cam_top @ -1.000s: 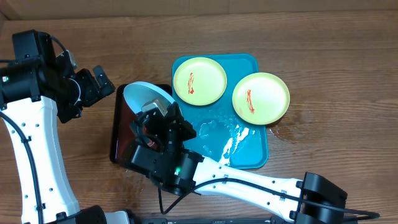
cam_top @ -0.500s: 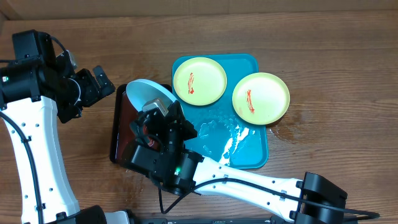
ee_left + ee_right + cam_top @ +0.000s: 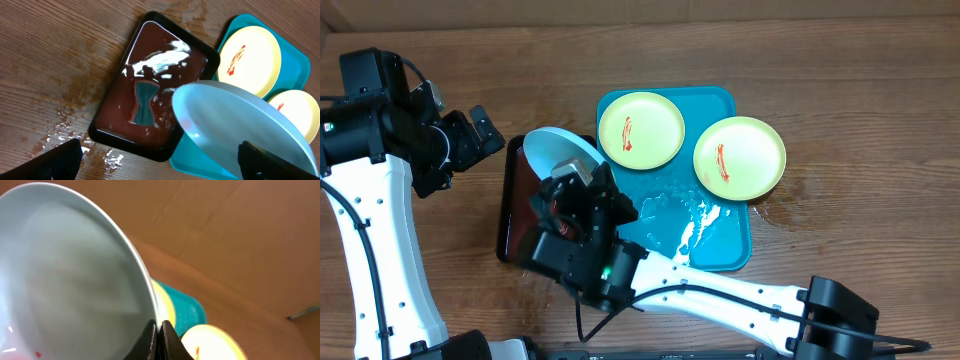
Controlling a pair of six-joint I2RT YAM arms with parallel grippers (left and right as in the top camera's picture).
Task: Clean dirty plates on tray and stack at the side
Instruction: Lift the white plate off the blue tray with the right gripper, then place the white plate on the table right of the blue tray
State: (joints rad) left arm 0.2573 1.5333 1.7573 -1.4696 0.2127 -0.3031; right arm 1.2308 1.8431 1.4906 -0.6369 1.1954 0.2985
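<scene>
My right gripper (image 3: 582, 185) (image 3: 159, 339) is shut on the rim of the light-blue plate (image 3: 560, 155) (image 3: 70, 275) (image 3: 240, 120) and holds it tilted above the dark red-brown tray (image 3: 515, 215) (image 3: 150, 85). One yellow-green plate (image 3: 641, 130) (image 3: 250, 57) with a red smear lies on the turquoise tray (image 3: 715, 250) (image 3: 210, 162). A second yellow-green plate (image 3: 739, 157) (image 3: 297, 112), also smeared, overhangs the tray's right rim. My left gripper (image 3: 480, 128) (image 3: 160, 162) is open and empty, above the table left of the dark tray.
The dark red-brown tray holds liquid with white glare. Water pools on the turquoise tray's near half (image 3: 685, 220). Wet patches lie on the wooden table near the dark tray (image 3: 75, 135).
The light-blue plate in my right gripper shifted slightly to the right over the dark tray. The left arm has not moved.
</scene>
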